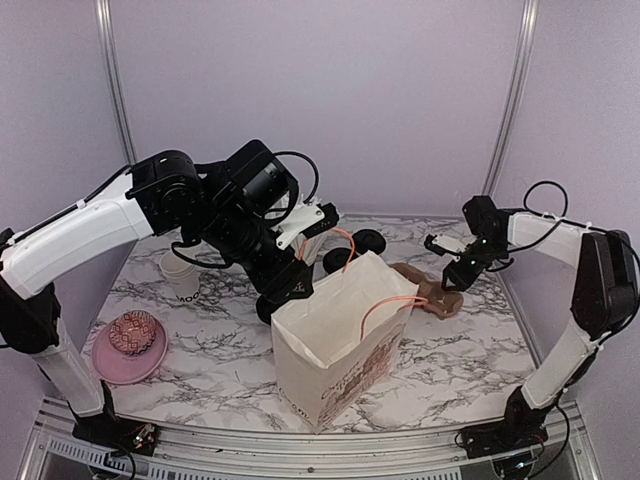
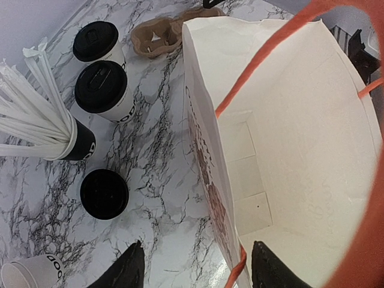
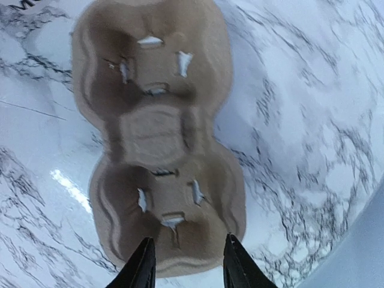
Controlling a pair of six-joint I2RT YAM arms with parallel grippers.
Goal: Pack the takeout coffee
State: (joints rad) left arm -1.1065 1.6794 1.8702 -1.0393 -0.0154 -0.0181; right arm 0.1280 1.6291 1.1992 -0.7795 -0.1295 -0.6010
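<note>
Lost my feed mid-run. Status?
Left gripper open, astride wall of bag. Right gripper open over cup carrier. Three lidded cups on table, unpacked. Bag empty.

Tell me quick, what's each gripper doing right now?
Left gripper: open, straddling the paper bag's wall, gripping nothing.
Right gripper: open over the cardboard cup carrier, holding nothing.

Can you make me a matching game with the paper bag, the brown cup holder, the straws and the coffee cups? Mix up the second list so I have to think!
Things:
1. paper bag
2. brown cup holder
3. white straws
4. coffee cups

How they are:
a. bunched in a black cup
b. standing up, open at the top
c. closed with black lids
d. lying flat, both holes empty

Pairs: 1-b, 2-d, 3-a, 4-c.
</note>
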